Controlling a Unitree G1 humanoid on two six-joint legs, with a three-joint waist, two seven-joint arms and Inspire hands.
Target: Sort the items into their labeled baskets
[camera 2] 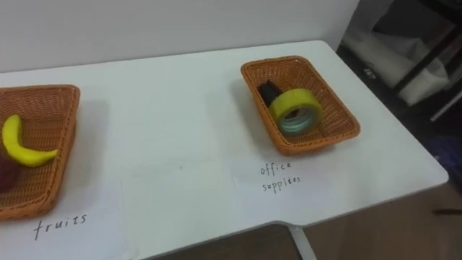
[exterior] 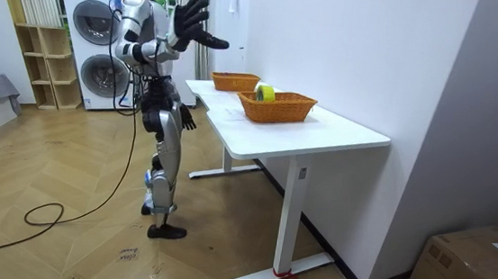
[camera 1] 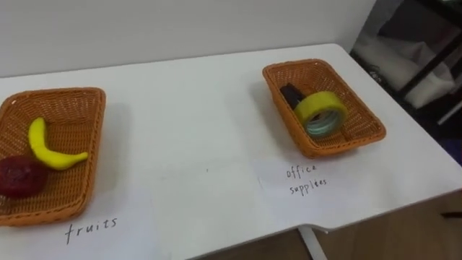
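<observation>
Banana [camera 1: 50,150] and red fruit [camera 1: 20,175] lie in the left basket [camera 1: 72,92], tape [camera 1: 321,112] in the right basket [camera 1: 345,148]. By the desk [camera 1: 188,130], the right hand [exterior: 196,22] is raised, fingers spread. The left hand [exterior: 187,119] is low and open.

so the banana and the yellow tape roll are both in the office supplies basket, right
No, the banana lies in the fruits basket on the robot's left, beside a dark red fruit. The yellow tape roll is in the office supplies basket, as the left eye view shows.
</observation>
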